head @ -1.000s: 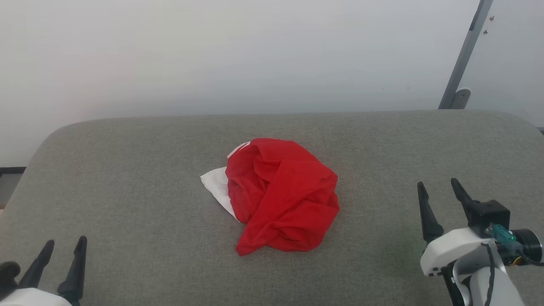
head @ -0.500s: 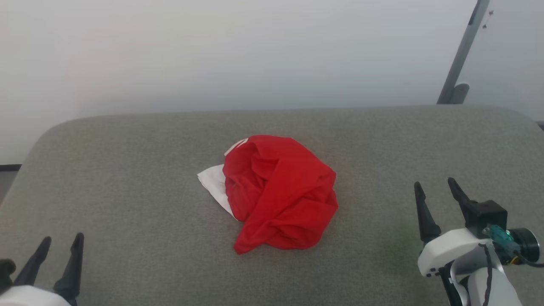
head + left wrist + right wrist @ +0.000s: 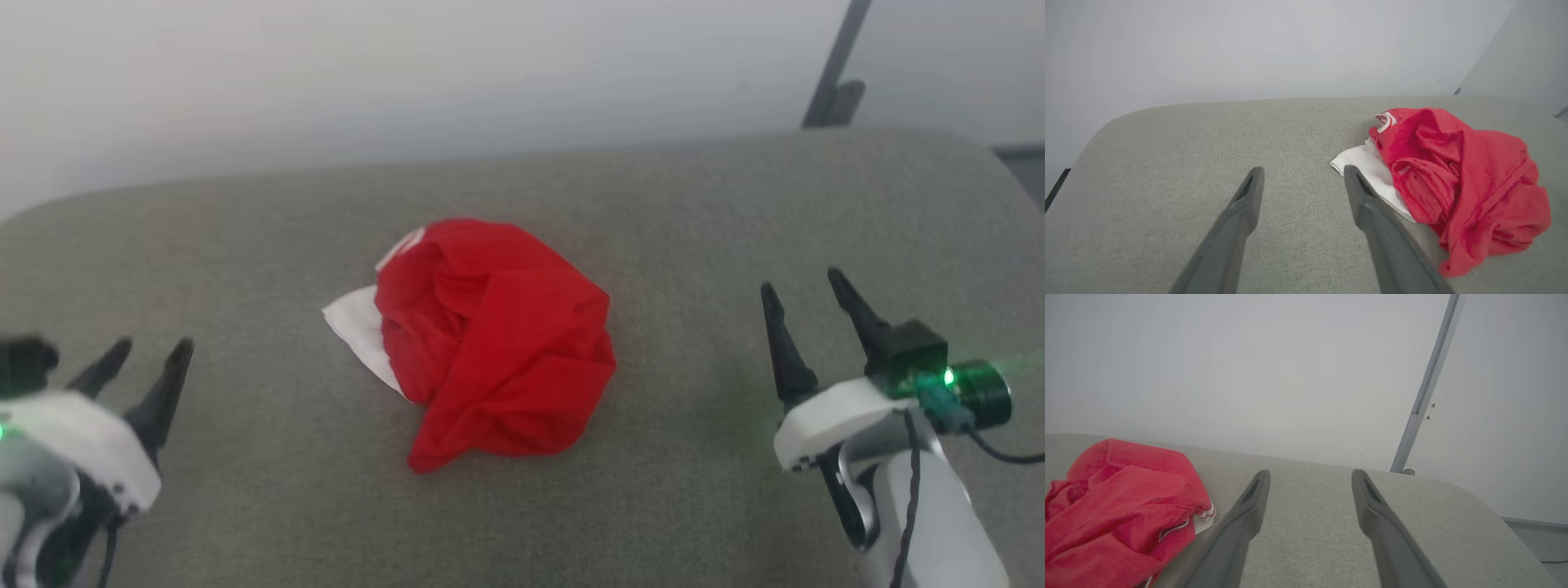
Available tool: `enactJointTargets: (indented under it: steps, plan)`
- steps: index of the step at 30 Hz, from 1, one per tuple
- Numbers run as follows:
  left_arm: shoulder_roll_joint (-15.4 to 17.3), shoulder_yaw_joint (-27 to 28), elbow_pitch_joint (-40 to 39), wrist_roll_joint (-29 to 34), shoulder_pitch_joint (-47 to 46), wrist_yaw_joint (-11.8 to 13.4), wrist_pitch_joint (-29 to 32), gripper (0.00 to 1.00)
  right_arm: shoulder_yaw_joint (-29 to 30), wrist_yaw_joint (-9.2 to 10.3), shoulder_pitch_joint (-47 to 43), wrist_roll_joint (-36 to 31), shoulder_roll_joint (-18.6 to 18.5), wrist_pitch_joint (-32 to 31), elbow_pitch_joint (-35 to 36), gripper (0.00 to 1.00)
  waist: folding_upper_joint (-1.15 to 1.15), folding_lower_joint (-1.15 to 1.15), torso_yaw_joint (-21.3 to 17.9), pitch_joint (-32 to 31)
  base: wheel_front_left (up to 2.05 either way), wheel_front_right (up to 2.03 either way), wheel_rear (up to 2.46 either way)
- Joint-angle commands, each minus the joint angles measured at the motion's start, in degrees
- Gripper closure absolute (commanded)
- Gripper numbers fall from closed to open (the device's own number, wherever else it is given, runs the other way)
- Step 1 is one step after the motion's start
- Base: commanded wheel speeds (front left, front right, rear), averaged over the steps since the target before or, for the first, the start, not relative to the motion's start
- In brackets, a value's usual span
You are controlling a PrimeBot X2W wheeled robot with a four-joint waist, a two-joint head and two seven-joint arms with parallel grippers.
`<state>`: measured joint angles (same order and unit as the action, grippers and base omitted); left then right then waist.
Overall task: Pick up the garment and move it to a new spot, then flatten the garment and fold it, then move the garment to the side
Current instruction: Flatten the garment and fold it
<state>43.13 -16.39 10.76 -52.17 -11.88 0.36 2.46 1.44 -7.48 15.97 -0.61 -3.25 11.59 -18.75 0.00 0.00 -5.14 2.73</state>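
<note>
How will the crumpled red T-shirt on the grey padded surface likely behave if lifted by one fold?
The crumpled red fabric T-shirt with a white sleeve lies in loose folds, so it is probably floppy and would unfurl and hang. It looks thin, so likely light. On the grey woven padded surface, a push would probably bunch it rather than slide it.

No readable lettering shows on the garment (image 3: 490, 343).

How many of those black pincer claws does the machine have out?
2. The left gripper is at the lower left of the head view, the right gripper at the lower right. Both are open and empty, on either side of the red shirt on the grey cushion.
</note>
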Motion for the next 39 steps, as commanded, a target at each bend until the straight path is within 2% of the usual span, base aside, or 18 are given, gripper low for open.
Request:
enactJointTargets:
  steps: [1, 2, 6, 13, 26, 32, 35, 36, 37, 38, 39]
  plan:
    - [-0.10, -0.86, 0.89, 0.02, -2.89, -0.74, 2.18, 0.00, -0.34, -0.03, 1.16, -0.06, 0.17, 0.32, 0.15, 0.00, 0.00, 0.00, -1.98, 2.91, 0.00, 0.00, 0.00]
    - [-0.10, -0.86, 0.89, 0.02, -2.89, -0.74, 2.18, 0.00, -0.34, -0.03, 1.16, -0.06, 0.17, 0.32, 0.15, 0.00, 0.00, 0.00, -1.98, 2.91, 0.00, 0.00, 0.00]
    - [-0.03, -3.45, 3.84, 1.23, -10.23, -2.22, 7.85, 0.00, -1.14, -0.02, 3.29, -0.35, 0.26, 0.79, 0.46, 0.00, 0.00, 0.00, -3.83, 6.39, 0.00, 0.00, 0.00]
    - [-1.04, -7.53, 9.24, 2.07, -19.48, -3.15, 16.95, 0.00, -1.19, -0.03, 5.68, -0.42, 0.39, 1.83, 0.37, 0.00, 0.00, 0.00, -6.51, 11.53, 0.00, 0.00, 0.00]
    - [-3.24, -12.20, 15.30, 2.96, -29.67, -0.50, 31.12, 0.00, -2.00, -0.02, 8.05, 1.31, 0.43, 3.22, -0.42, 0.00, 0.00, 0.00, -8.47, 18.04, 0.00, 0.00, 0.00]
    - [-5.14, -14.69, 19.17, 3.74, -31.65, 0.98, 35.82, 0.00, -2.86, -0.02, 9.41, 1.81, 0.42, 3.45, -1.09, 0.00, 0.00, 0.00, -8.93, 20.19, 0.00, 0.00, 0.00]
    - [-7.21, -15.24, 21.56, 2.15, -31.46, 1.41, 38.35, 0.00, -3.10, -0.02, 9.96, 1.76, 0.40, 3.55, -1.38, 0.00, 0.00, 0.00, -9.20, 20.83, 0.00, 0.00, 0.00]
    - [-7.71, -15.77, 22.38, 1.65, -31.09, 1.64, 40.00, 0.09, -3.02, -0.02, 10.05, 1.79, 0.39, 3.60, -1.48, 0.00, 0.00, 0.00, -9.25, 20.92, 0.00, 0.00, 0.00]
    - [-8.33, -16.19, 22.93, 1.04, -30.68, 1.91, 41.32, 0.58, -2.85, -0.02, 10.08, 1.76, 0.39, 3.62, -1.60, 0.00, 0.00, 0.00, -9.26, 20.98, 0.00, 0.00, 0.00]
    - [-9.33, -16.75, 23.61, -0.36, -29.89, 2.12, 44.57, 1.00, -2.57, -0.03, 10.15, 1.66, 0.41, 3.65, -1.81, 0.00, 0.00, 0.00, -9.17, 21.03, 0.00, 0.00, 0.00]
    - [-9.58, -17.39, 23.29, -0.48, -29.62, 1.47, 45.51, 1.00, -2.42, -0.03, 10.20, 1.58, 0.41, 3.67, -1.88, 0.00, 0.00, 0.00, -9.11, 21.06, 0.00, 0.00, 0.00]
